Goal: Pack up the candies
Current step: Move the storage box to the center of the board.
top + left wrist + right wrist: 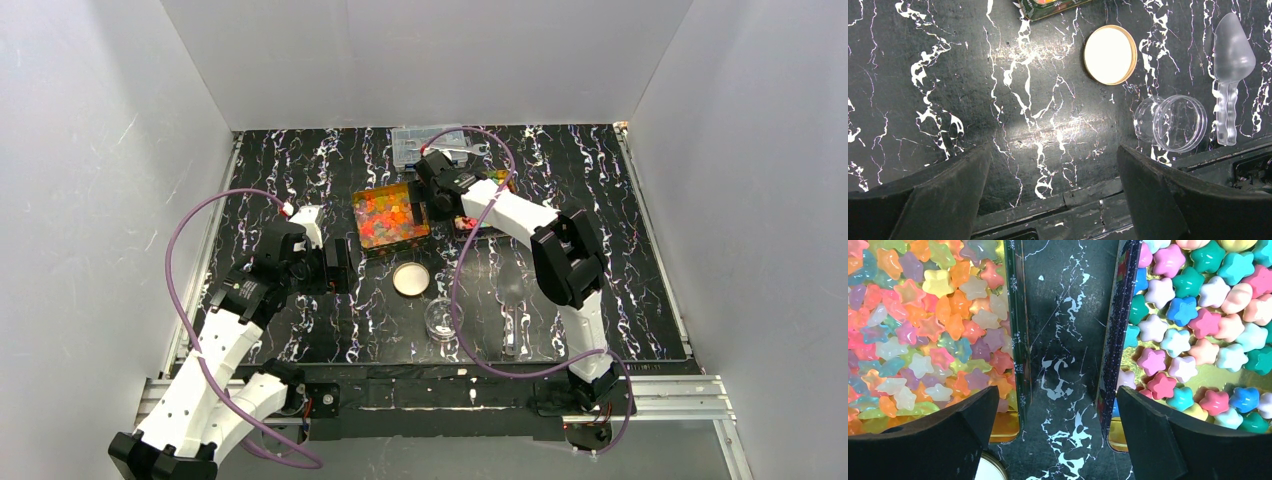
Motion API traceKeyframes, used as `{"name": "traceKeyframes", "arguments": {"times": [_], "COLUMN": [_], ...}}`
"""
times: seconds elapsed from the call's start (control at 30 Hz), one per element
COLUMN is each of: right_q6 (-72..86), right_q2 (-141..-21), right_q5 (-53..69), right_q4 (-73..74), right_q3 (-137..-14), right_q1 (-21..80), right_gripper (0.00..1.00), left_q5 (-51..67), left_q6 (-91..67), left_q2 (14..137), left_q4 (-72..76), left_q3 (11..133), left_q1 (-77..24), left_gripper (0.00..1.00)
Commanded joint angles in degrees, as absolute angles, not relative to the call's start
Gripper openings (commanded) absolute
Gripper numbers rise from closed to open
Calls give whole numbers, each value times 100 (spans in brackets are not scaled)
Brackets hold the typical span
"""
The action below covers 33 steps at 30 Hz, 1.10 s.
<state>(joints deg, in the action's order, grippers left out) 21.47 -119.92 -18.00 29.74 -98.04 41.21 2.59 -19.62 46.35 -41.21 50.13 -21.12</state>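
The glossy candies (923,315), translucent stars in orange, pink and yellow, fill a gold-lined tin (1018,340) near the middle of the desk (948,75). The pastel candies (1198,315), opaque stars in pink, teal, blue and white, lie in a second tin (1120,330) just beside it, with a strip of bare marbled surface between the two walls. The right pincer (1058,400) hangs over that strip with its fingers spread wide, one above each tin, and holds nothing. Nearer the arms' bases, a round gold-rimmed lid (1110,54) lies flat close to the first tin. A clear open jar (1172,123) sits past the lid, with a clear plastic scoop (1230,65) just beside it. The left pincer (1053,150) is also spread wide and empty, over bare surface to the left of the lid. A clear compartment box (430,143) stands at the far edge behind the tins.
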Motion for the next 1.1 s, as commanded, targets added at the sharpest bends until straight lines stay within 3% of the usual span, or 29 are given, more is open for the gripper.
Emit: {"name": "traceKeyframes", "arguments": {"times": [0.0, 0.2, 0.4, 1.07], "right_q6": [2180, 2180, 2204, 2247], "right_q2": [-12066, -12065, -12012, -11415], "right_q5": [-1784, -1641, -1548, -1507], "right_q4": [2805, 2761, 2716, 2667], "right_q3": [-9777, -9676, -9552, -8949], "right_q1": [4104, 4104, 4104, 4100], "right_gripper": [96, 84, 66, 18], "left_q5": [308, 308, 299, 255], "left_q6": [-1891, -1890, -1890, -1890], "left_q2": [4603, 4597, 4580, 4587], "left_q4": [-4212, -4210, -4210, -4210], "left_q3": [5036, 5036, 5027, 5021], "left_q1": [-2110, -2117, -2110, -2116], "left_gripper": [96, 96, 96, 96]}}
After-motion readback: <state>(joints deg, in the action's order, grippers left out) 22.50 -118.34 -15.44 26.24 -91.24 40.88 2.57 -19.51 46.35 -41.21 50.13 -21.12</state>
